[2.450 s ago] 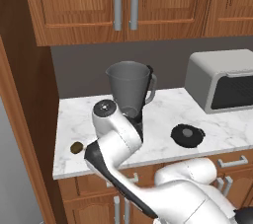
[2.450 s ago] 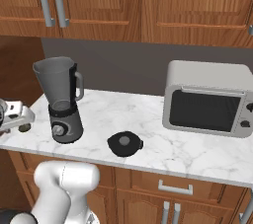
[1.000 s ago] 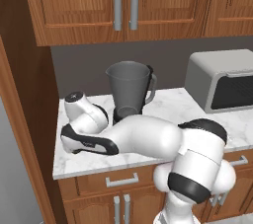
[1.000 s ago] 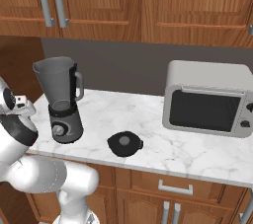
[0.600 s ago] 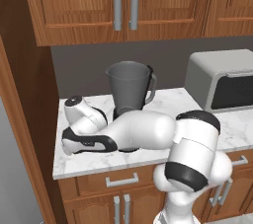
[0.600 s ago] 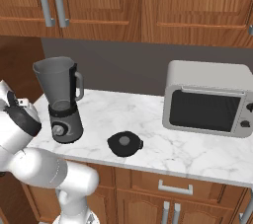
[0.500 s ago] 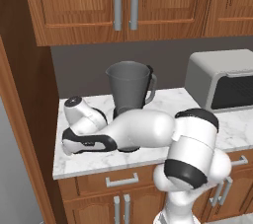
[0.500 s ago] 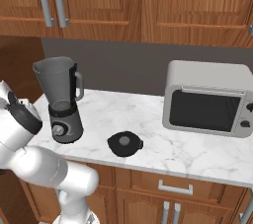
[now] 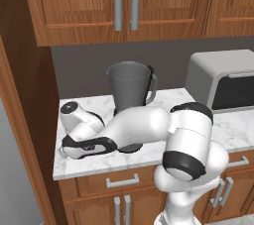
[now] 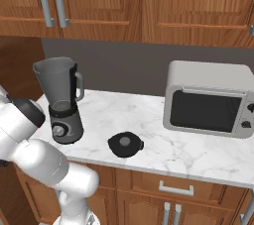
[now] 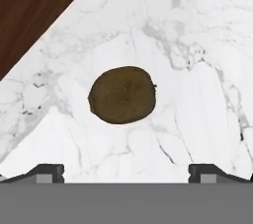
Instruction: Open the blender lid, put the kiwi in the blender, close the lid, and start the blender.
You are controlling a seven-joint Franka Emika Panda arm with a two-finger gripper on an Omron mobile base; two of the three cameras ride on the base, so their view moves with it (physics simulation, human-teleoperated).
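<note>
The blender lid (image 10: 125, 144) lies off the blender (image 10: 61, 101) on the tabletop (image 10: 163, 149). The kiwi (image 11: 122, 94) lies ungrasped; jaws wide open, empty. Loading, closing and starting remain.

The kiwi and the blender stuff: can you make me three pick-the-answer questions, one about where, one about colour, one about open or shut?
1. Where is the blender lid?
A. on the jar
B. on the counter
C. on the toaster oven

2. What colour is the kiwi?
A. green
B. yellow
C. brown

3. How is the gripper above the kiwi?
A. open
B. shut on the kiwi
C. shut on the lid

Answers:
1 B, it lies on the marble right of the blender.
2 C, the hand view shows a brown oval.
3 A, its fingertips stand wide apart, with the kiwi untouched.
</note>
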